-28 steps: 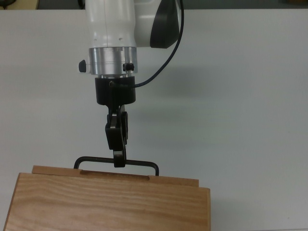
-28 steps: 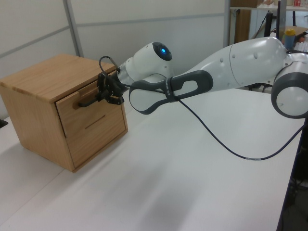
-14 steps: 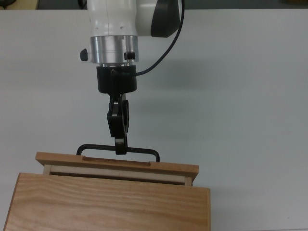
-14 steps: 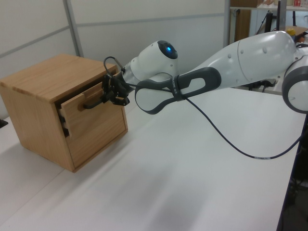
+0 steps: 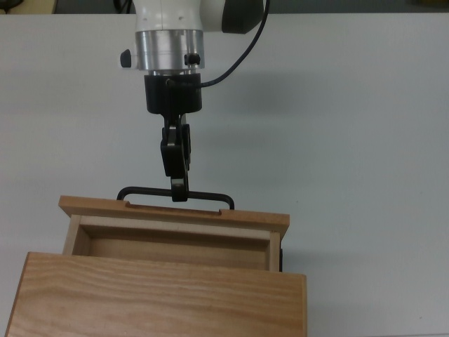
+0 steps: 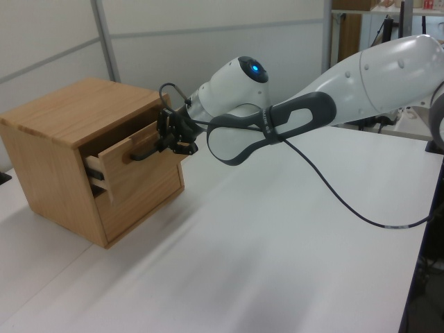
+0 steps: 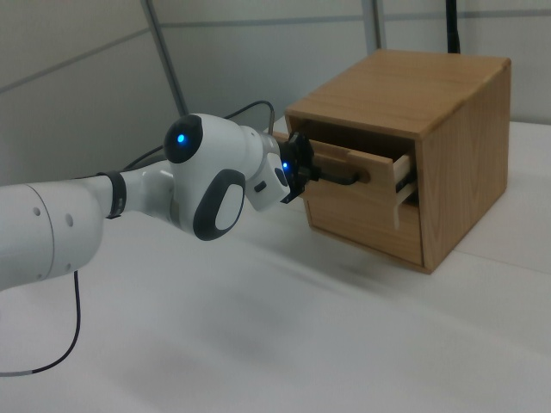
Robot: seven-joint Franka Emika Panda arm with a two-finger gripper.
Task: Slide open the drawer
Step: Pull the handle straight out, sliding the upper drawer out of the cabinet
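No text, label, brand, number or sign can be read in any of the 3 views.
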